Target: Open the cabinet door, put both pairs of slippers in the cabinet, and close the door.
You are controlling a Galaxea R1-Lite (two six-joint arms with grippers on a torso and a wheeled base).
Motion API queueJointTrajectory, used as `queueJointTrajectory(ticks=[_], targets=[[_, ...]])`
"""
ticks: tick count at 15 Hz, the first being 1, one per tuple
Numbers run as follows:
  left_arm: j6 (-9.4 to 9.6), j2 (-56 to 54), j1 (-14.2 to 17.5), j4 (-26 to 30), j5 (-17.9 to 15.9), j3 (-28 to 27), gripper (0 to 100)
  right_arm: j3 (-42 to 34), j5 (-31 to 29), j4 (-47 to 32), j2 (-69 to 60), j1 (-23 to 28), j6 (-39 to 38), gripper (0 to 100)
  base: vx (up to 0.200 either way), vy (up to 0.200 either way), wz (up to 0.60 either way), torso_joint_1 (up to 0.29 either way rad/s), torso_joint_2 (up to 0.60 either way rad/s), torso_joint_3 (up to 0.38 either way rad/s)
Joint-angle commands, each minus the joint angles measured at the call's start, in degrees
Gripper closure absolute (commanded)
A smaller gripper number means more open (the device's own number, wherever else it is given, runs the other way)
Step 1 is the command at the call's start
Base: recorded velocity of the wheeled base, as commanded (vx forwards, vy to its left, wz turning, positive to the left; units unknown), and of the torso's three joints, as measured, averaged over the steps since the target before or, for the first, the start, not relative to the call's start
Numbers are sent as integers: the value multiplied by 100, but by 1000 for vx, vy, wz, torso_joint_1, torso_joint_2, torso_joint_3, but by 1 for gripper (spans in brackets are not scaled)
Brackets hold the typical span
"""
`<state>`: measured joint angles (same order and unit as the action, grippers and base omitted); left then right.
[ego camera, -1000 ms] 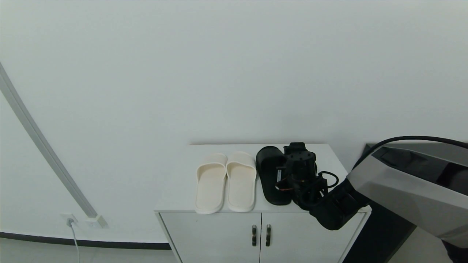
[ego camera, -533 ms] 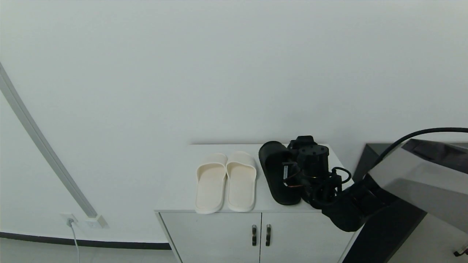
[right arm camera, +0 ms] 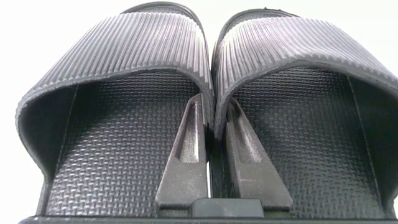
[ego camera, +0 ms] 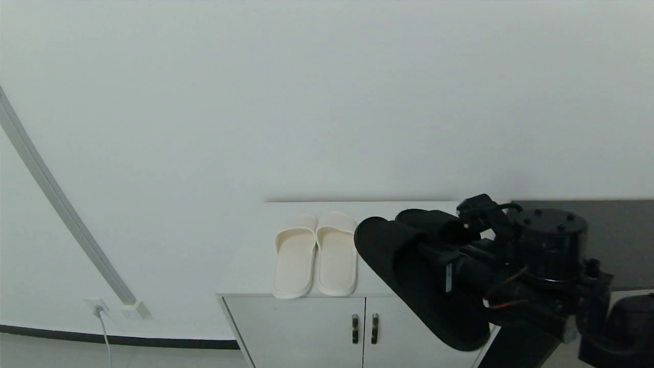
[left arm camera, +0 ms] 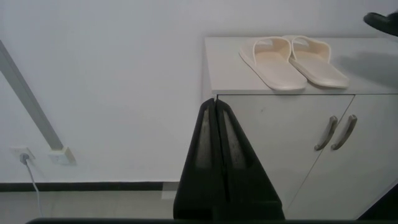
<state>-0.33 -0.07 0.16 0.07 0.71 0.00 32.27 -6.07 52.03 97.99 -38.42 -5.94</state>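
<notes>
1. Behind everything, a plain white wall (ego camera: 327,102) fills the background, with a grey trunking strip (ego camera: 51,194) slanting down across its left part.
2. Against that wall stands the low white cabinet (ego camera: 296,332), with 2 doors side by side, both closed and flush.
3. Before the cabinet's right half, the black slippers (ego camera: 419,276) hang in the air as 1 pair, side by side and tilted. Their toes are raised toward the wall. Their heels drop below the front edge of the cabinet top, so they overlap the right door in the head view.
4. Gripping them is the right end effector (right arm camera: 214,124). 1 finger lies inside each slipper under its ribbed strap, and the 2 fingers pinch the adjoining inner side walls of the pair between them.
5. On the cabinet top, left of the black pair and apart from it, the cream slippers (ego camera: 294,260) lie flat. They touch each other along their inner sides, with toes toward the wall and heels at the front edge above the left door.
6. Facing the cabinet's left front corner, and apart from it, is the left end effector (left arm camera: 216,109). Its 2 fingers are pressed together with nothing between them.
7. At the meeting edge of the doors, 2 dark vertical handles (ego camera: 355,328) stand close together, 1 per door.
8. Low on the wall, left of the cabinet, a white socket (ego camera: 96,308) carries a plug with a cable running down.
</notes>
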Motion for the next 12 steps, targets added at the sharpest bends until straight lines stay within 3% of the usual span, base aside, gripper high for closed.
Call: queueJointTrajectory(ticks=[1, 3, 7, 12], targets=[[-2, 7, 2, 1, 0, 0, 100, -590, 590, -545, -1247, -174, 14, 100, 0, 0, 0, 0, 0, 0], [-2, 7, 2, 1, 0, 0, 100, -581, 941, -1204, -1546, -332, 5, 100, 0, 0, 0, 0, 0, 0], [-2, 7, 2, 1, 0, 0, 100, -599, 1020, -1239, -1546, -447, 14, 100, 0, 0, 0, 0, 0, 0], [-2, 7, 2, 1, 0, 0, 100, -696, 1047, -1230, -1520, -464, 14, 100, -200, 0, 0, 3, 4, 0]])
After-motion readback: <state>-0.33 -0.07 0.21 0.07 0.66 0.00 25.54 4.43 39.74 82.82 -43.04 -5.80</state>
